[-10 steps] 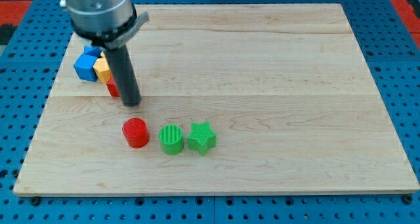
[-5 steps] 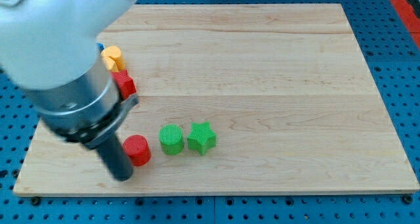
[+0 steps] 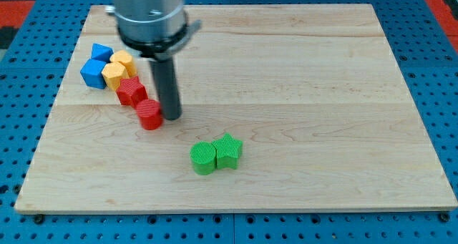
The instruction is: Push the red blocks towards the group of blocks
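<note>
A red cylinder point(image 3: 149, 114) stands on the wooden board point(image 3: 300, 94), touching a red star block point(image 3: 131, 91) at its upper left. The star adjoins two yellow blocks point(image 3: 117, 70) and two blue blocks point(image 3: 93, 67) near the board's upper left. My tip point(image 3: 172, 116) rests on the board just right of the red cylinder, touching or nearly touching it. The rod rises from there to the view's top.
A green cylinder point(image 3: 203, 159) and a green star block point(image 3: 229, 151) stand pressed together at the board's lower middle. A blue pegboard point(image 3: 436, 72) surrounds the board.
The red cylinder has moved up from the lower left to beside the red star. My tip swung from the bottom left to the cylinder's right. The green blocks shifted slightly right.
</note>
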Robot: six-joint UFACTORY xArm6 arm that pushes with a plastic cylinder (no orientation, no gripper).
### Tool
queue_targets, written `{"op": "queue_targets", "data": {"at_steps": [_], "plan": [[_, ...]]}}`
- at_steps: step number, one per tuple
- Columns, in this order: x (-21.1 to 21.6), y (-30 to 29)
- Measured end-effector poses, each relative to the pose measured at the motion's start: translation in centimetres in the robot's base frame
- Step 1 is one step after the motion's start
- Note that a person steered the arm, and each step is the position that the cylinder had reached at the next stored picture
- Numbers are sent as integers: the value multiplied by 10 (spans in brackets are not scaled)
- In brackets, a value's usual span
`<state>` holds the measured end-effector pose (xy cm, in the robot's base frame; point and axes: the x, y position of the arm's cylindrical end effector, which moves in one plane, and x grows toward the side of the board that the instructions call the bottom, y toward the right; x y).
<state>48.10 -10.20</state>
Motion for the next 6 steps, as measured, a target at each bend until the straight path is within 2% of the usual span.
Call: {"op": "queue_targets", "data": {"at_steps": [1,2,3,4,5,6], "plan": [[46,24],[35,-31],[14,-60],[-17,-60],[10,-60],[19,-50]]}}
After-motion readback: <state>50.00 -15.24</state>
